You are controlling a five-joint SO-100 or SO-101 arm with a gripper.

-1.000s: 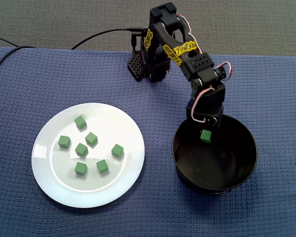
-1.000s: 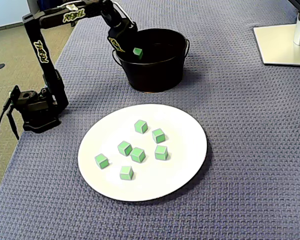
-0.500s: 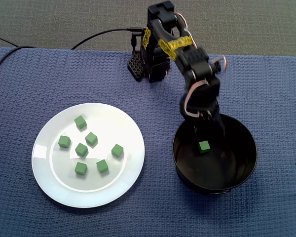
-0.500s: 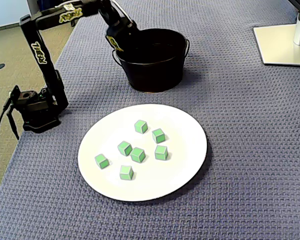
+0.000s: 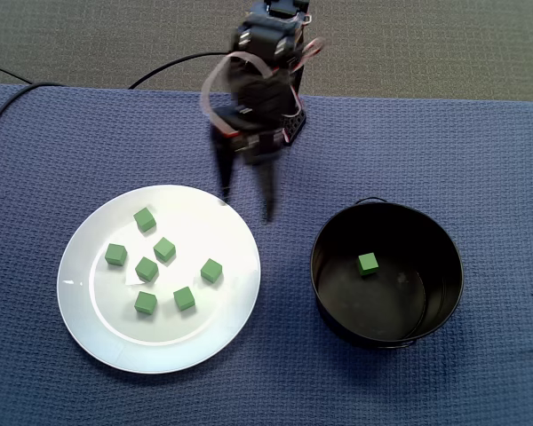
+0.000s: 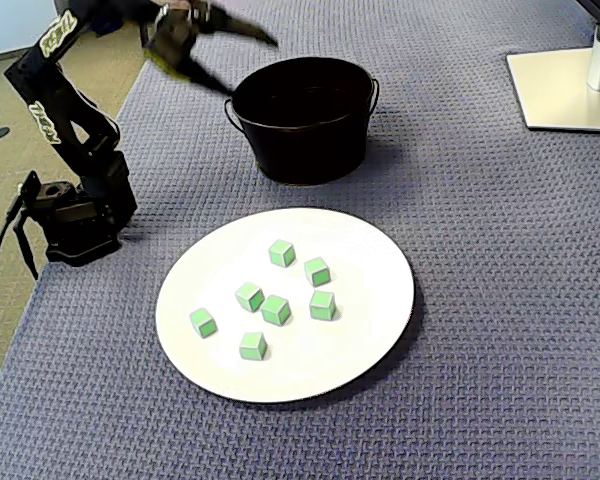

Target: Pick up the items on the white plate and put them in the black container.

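Several small green cubes lie on the white plate. One green cube rests on the floor of the black container; the other fixed view hides it behind the container's wall. My gripper is open and empty, blurred by motion. It hangs in the air above the plate's upper right rim, between plate and container, fingers pointing down.
The arm's base is clamped at the edge of the blue woven cloth. A cable runs off to the left. A white monitor foot stands at the far right.
The gripper let the cube fall into the black container, then rose out of it and swung toward the white plate. That cube now lies on the container's floor.
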